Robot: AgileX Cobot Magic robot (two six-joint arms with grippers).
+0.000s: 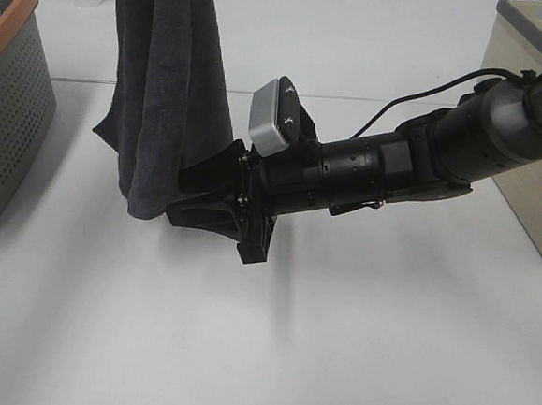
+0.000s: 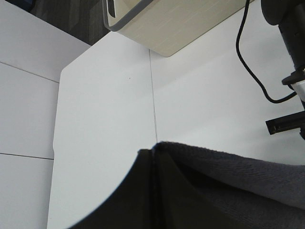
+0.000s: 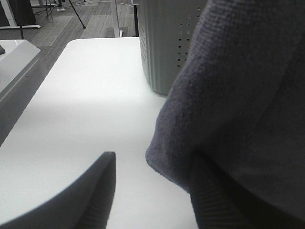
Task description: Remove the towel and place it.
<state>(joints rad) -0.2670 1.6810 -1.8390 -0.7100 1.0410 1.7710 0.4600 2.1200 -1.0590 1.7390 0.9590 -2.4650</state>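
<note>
Presently the towel (image 1: 162, 91) hangs over the table (image 1: 354, 340) with its long axis vertical. Its upper part runs out of the top of the high view, and its lower fold ends low, near the grey basket with the orange rim (image 1: 5, 116); whether the fold touches the table cannot be told. The left pincer (image 2: 153, 160) is pressed together, with cloth issuing from beside its fingers. It is judged to be pinching the towel's upper end and bearing its weight. The right pincer (image 1: 179, 195) reaches in from the right, level with the lower fold, jaws spread. In the right wrist view one finger (image 3: 95, 191) stands clear of the cloth, while the other sits partly in front of it, so the fold's bottom edge lies at the mouth of the jaws. No grip there is evident. The free end thus lies directly ahead of the right pincer, and that arm is the nearer. The next move is judged to be a closure on the lower fold. The risk is catching only the outer layer.
</note>
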